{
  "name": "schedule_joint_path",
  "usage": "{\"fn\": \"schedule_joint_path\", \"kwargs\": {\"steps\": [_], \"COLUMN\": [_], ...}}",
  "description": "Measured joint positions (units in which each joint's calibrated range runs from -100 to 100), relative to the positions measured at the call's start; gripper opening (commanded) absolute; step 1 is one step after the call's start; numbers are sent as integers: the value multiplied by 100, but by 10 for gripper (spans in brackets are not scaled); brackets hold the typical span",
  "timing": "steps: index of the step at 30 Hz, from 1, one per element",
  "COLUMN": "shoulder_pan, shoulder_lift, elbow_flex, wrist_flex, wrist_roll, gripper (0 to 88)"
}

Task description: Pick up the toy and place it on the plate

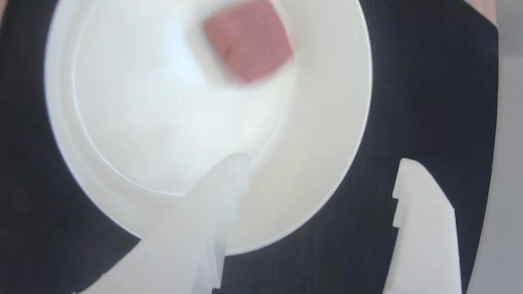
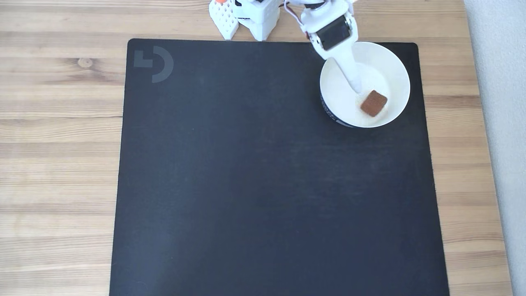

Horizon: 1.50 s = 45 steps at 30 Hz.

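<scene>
The reddish-brown squarish toy (image 2: 374,103) lies inside the round white plate (image 2: 400,74), which stands at the far right of the black mat. My white gripper (image 2: 358,84) hangs over the plate, its tip just up-left of the toy and apart from it. In the wrist view the toy (image 1: 248,41) looks blurred on the plate's white floor (image 1: 327,143). The gripper (image 1: 322,161) is open, one finger over the plate's inside and the other over the mat outside the rim, with nothing between them.
A large black mat (image 2: 267,185) with a grey logo (image 2: 154,63) covers the wooden table (image 2: 61,144). The arm's white base (image 2: 250,16) stands at the mat's far edge. A pale wall or floor strip (image 2: 505,123) runs along the right.
</scene>
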Motion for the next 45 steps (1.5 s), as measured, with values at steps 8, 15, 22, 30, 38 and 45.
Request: {"fn": "schedule_joint_path", "kwargs": {"steps": [8, 15, 22, 30, 38, 45], "shoulder_pan": [325, 1623, 3088, 4519, 4727, 4761], "shoulder_lift": [-92, -125, -92, -92, -849, -2398], "elbow_flex": [-38, -671, -765, -765, 217, 1691], "wrist_flex": [-17, -17, -473, -886, -886, -886], "wrist_roll": [0, 299, 746, 1611, 1828, 1828], "gripper": [209, 26, 25, 24, 25, 24]}}
